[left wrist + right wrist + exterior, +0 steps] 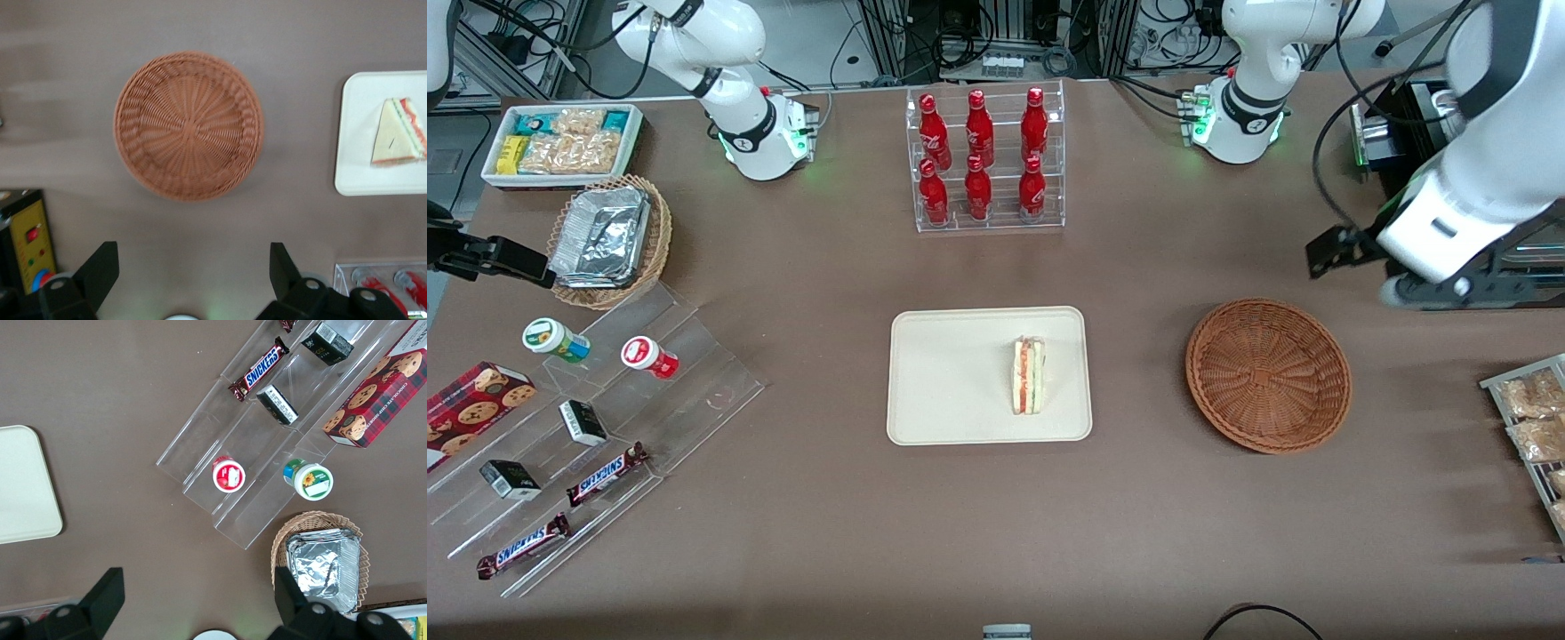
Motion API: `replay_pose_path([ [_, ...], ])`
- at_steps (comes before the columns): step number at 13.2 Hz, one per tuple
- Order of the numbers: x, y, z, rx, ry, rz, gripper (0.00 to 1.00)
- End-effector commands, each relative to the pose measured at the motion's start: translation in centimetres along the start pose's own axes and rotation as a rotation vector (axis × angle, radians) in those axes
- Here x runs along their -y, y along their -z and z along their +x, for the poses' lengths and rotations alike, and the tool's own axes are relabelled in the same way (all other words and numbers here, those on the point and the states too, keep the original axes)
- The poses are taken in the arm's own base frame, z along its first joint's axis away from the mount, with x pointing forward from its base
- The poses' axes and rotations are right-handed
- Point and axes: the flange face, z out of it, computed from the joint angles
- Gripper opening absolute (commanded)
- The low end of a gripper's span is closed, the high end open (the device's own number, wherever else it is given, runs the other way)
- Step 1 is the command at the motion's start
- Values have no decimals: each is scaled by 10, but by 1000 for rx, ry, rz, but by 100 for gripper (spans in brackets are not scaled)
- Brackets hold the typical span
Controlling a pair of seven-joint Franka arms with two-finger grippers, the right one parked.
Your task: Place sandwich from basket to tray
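Observation:
The sandwich lies on the cream tray, near the tray's edge that faces the basket. The reddish-brown wicker basket stands beside the tray toward the working arm's end, with nothing in it. My left gripper hangs high above the table, farther from the front camera than the basket. It is open, with only bare tabletop showing between its black fingers.
A clear rack of red bottles stands farther from the front camera than the tray. Toward the parked arm's end are a tan basket of foil containers, a white snack bin and acrylic steps. Snack packets lie at the working arm's end.

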Motion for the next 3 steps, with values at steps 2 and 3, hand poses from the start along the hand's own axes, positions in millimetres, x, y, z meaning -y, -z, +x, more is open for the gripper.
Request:
replay_pose_path([
  [2,16,14,-22,23,-29,8,100],
  [3,25,15,-22,22,-23,4,100],
])
